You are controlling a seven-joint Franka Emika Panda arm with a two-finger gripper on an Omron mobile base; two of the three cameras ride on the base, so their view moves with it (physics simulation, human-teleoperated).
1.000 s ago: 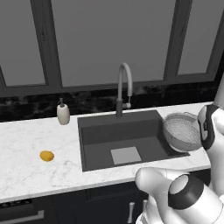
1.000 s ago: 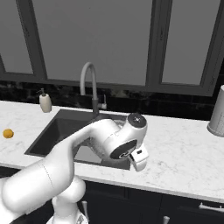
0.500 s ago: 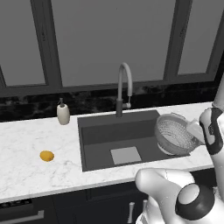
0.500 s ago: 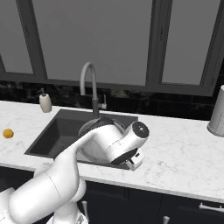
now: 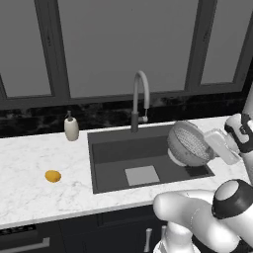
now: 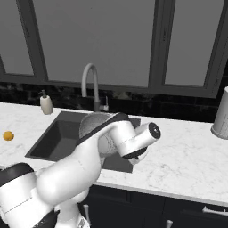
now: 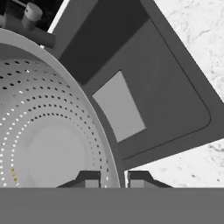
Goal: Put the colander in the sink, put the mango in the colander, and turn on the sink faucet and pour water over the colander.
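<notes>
The colander, a silvery bowl dotted with small holes, hangs tilted over the right end of the sink. My gripper is shut on its rim, one finger inside the bowl and one outside. Below it lie the dark basin and its lighter square. The mango rests on the white counter left of the sink and is also seen in the right base view. The sink faucet arches over the basin's back edge, behind the colander. No water runs.
A cream soap bottle stands at the sink's back left corner. A grey canister stands on the counter far right. My own arm crosses in front of the sink's right half. Dark windows back the counter.
The colander has travelled left from the counter's right side to above the sink's right end, tipping onto its side, still in my gripper.
</notes>
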